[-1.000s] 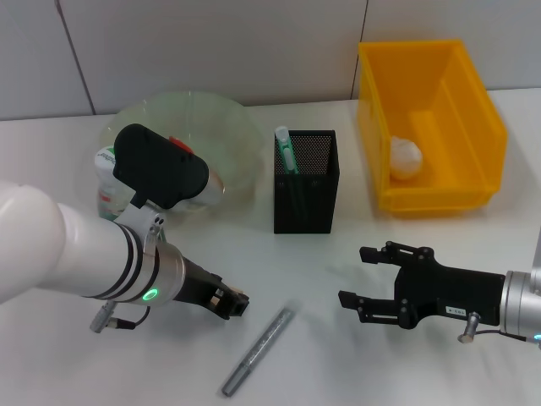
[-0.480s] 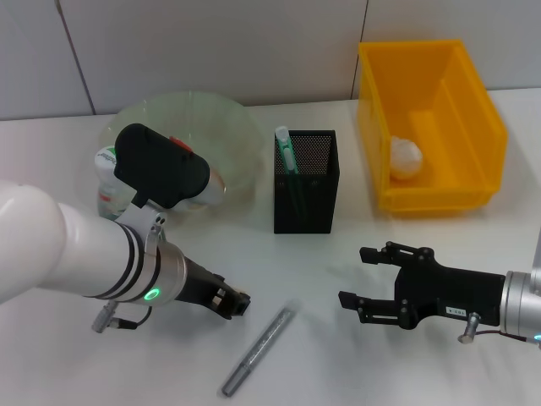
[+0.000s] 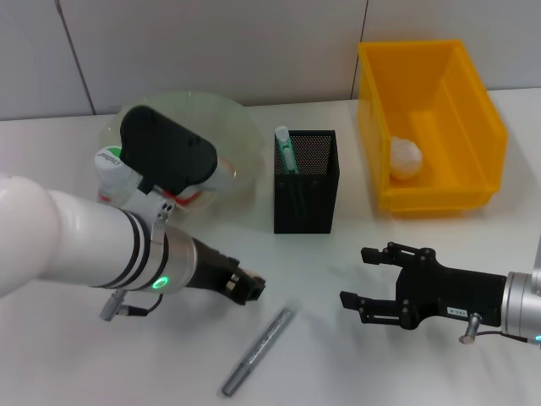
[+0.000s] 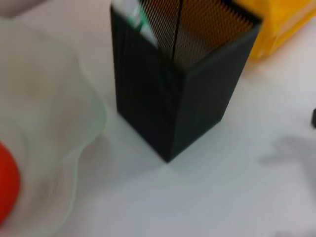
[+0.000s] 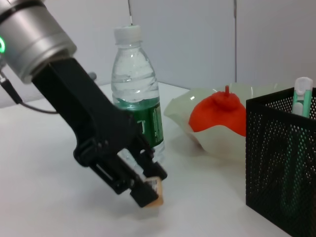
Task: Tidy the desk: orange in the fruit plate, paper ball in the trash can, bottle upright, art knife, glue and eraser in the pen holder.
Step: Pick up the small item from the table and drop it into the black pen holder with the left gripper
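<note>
My left gripper (image 3: 248,289) is shut on a small tan eraser (image 5: 154,191) and holds it just above the table, in front and to the left of the black mesh pen holder (image 3: 306,182). A green-and-white glue stick (image 3: 283,148) stands in the holder. The grey art knife (image 3: 258,351) lies on the table near the front, just right of my left gripper. The bottle (image 5: 136,98) stands upright beside the plate. The orange (image 5: 219,116) sits in the clear fruit plate (image 3: 241,135). The paper ball (image 3: 404,156) lies in the yellow bin (image 3: 473,101). My right gripper (image 3: 355,277) is open and empty at the front right.
The left wrist view shows the pen holder (image 4: 173,89) close up, the plate's rim (image 4: 94,118) beside it and the yellow bin's corner (image 4: 281,19) behind. A wall runs along the back of the white table (image 3: 406,372).
My left gripper has moved right, toward the pen holder and the art knife, with the eraser in it. The right arm has not moved.
</note>
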You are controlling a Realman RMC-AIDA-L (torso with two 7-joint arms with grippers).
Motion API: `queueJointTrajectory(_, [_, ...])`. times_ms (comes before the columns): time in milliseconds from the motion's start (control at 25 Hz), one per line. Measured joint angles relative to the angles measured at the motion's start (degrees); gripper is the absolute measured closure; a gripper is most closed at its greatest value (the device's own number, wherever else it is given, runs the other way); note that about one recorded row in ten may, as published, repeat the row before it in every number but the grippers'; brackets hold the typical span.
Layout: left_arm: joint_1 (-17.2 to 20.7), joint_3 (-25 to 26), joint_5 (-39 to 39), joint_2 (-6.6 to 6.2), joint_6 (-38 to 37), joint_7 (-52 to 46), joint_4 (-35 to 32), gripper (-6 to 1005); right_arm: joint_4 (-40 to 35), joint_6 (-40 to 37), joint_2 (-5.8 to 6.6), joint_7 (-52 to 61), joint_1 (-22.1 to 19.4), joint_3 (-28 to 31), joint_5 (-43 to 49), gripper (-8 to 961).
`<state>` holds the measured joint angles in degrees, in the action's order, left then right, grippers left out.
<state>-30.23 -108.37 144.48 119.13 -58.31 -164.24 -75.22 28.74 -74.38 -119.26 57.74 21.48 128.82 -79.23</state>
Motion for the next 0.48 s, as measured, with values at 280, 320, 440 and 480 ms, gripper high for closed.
queueJointTrajectory(280, [2.6, 0.6, 0.0, -0.27, -0.6, 0.0, -8.1, 568, -0.1, 0.7, 0.0, 0.0, 0.0, -0.2, -0.1, 138])
queueJointTrajectory(320, [3.1, 0.7, 0.0, -0.32, -0.8, 0.0, -9.5, 568, -0.1, 0.7, 0.0, 0.0, 0.0, -0.2, -0.1, 138])
queueJointTrajectory(440, [5.2, 1.2, 0.2, -0.41, -1.3, 0.0, -15.0, 568, -0.1, 0.7, 0.0, 0.0, 0.0, -0.1, -0.1, 138])
queueJointTrajectory(480, [6.1, 1.3, 0.2, -0.41, -1.3, 0.0, -17.1, 568, -0.1, 0.7, 0.0, 0.0, 0.0, -0.1, -0.2, 138])
